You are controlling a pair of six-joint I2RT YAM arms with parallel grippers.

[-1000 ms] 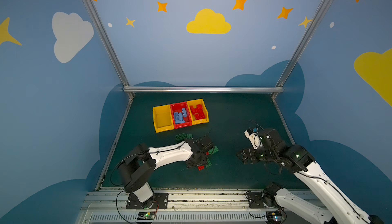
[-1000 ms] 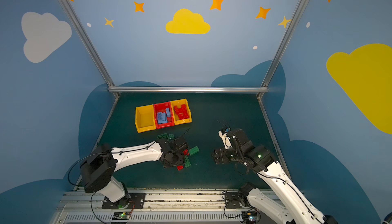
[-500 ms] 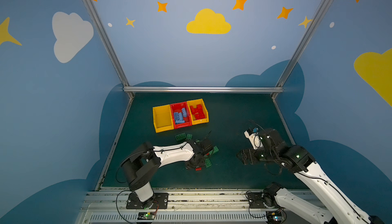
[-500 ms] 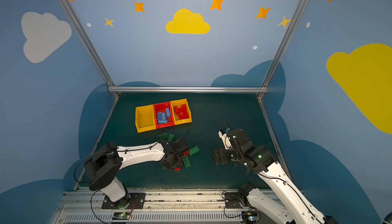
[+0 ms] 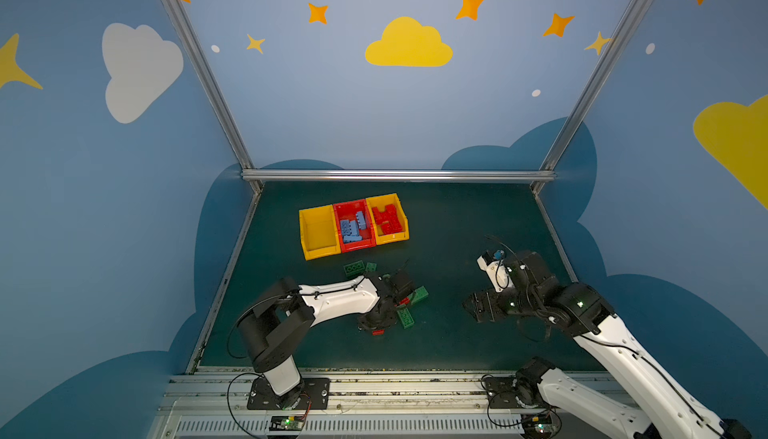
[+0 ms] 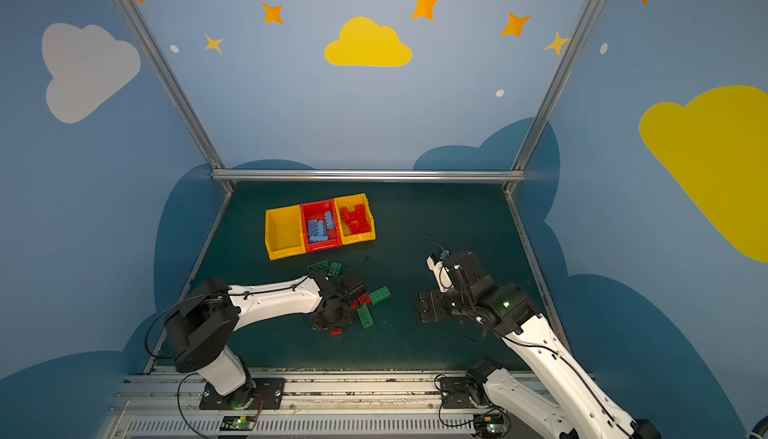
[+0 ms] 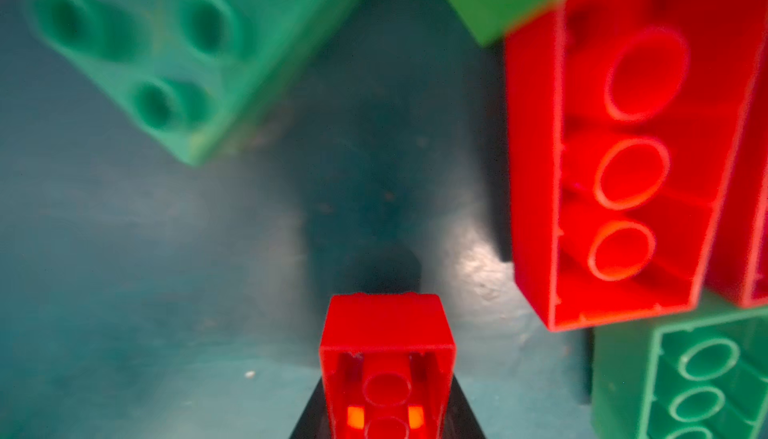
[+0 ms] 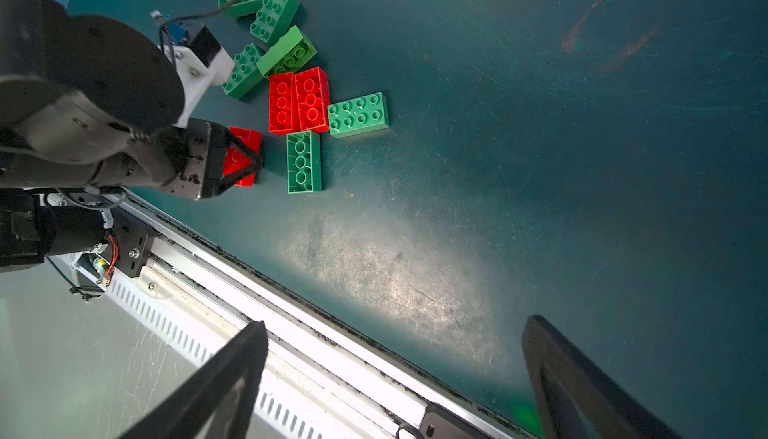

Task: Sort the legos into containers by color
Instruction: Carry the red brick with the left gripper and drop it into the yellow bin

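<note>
Left gripper: my jaws are clenched on a long red brick, low over the worktop near its front edge.
Right gripper: jaws spread wide, holding nothing, hovering toward the right edge.
Step in hand: I'd lift straight up before swinging away, so the brick clears its neighbours.
Grip check: in the left wrist view the brick sits hollow side toward the camera; it looks centred, I judge.
Destination: bins toward the back edge; reds lie in the right yellow one, blues in the red middle one.
In the way: two long red bricks lie touching each other just beside my jaws; a green brick lies near too.
Also around: more greens scattered nearby; left yellow bin looks empty.
</note>
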